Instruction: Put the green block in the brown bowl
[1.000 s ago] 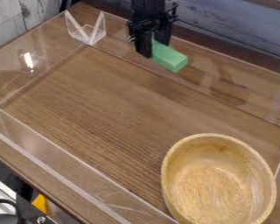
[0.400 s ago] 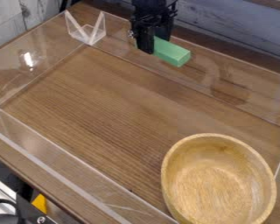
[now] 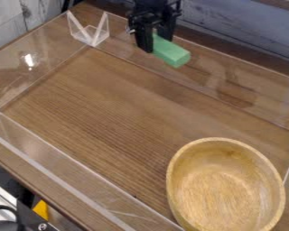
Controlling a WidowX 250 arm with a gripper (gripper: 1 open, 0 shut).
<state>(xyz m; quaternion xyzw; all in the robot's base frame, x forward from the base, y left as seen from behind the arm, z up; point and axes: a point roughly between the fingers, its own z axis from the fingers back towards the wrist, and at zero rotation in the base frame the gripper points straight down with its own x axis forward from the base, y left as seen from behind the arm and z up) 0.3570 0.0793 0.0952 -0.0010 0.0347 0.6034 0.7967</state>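
Observation:
The green block (image 3: 172, 52) hangs at the far side of the wooden table, tilted, with one end between the fingers of my black gripper (image 3: 152, 42). The gripper points down and is shut on that end, and the block sticks out to its right, lifted slightly off the wood. The brown bowl (image 3: 173, 177) of light tan wood sits empty at the near right corner, well away from the gripper.
Low clear plastic walls (image 3: 62, 180) ring the wooden table top (image 3: 111, 117). A small clear plastic stand (image 3: 89, 29) sits at the far left, just left of the gripper. A grey plank wall stands behind.
The gripper has shifted a little up and to the left, and the green block has moved with it.

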